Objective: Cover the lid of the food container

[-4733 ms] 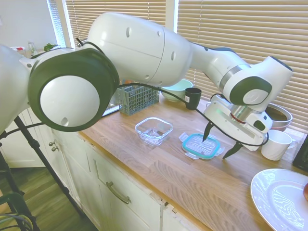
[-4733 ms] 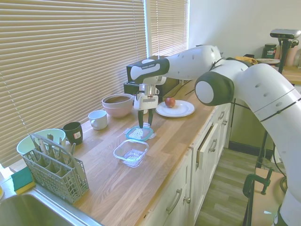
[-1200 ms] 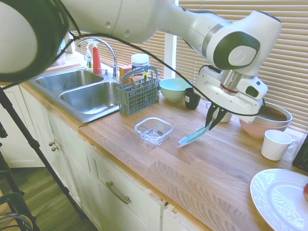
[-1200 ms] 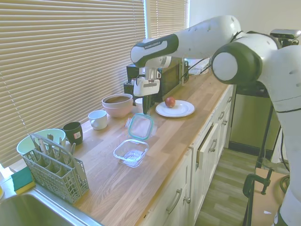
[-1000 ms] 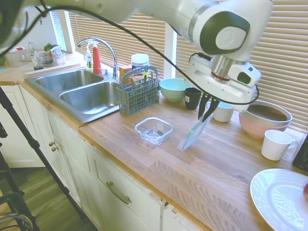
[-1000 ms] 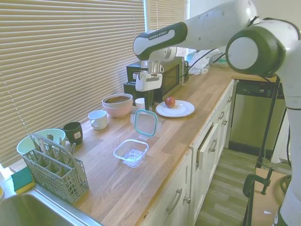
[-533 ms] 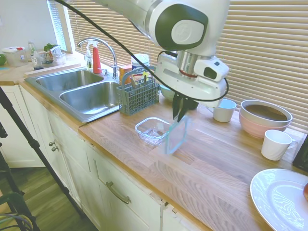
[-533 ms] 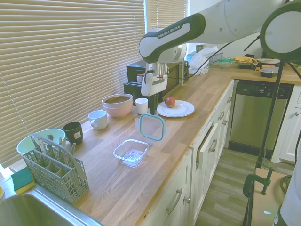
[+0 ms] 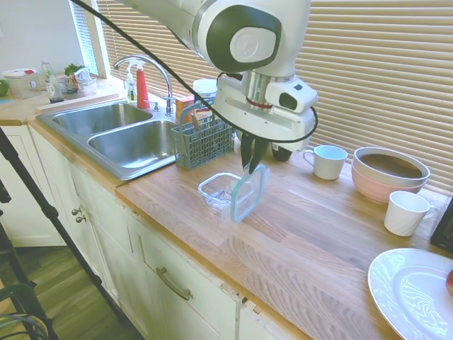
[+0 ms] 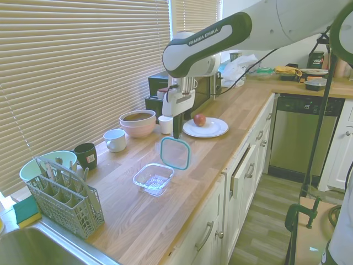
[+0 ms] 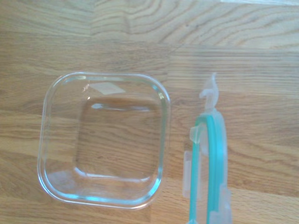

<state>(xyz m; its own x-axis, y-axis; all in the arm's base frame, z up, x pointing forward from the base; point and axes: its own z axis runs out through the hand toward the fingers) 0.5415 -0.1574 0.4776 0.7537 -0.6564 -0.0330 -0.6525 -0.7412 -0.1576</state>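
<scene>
Clear rounded-square food container [image 9: 226,191] left of frame centre on grained wood counter [image 9: 318,234], teal-rimmed transparent lid [image 9: 249,193] hanging edge-up, pinched by gripper [image 9: 251,164].

The lid [image 9: 249,193] is see-through with a blue-green rim. The food container [image 9: 221,192] is clear like glass. The desk [image 9: 318,234] is light brown wood with wavy lines. One bowl [image 9: 390,172] is pink and brown inside. The basket [image 9: 203,142] is grey.
</scene>
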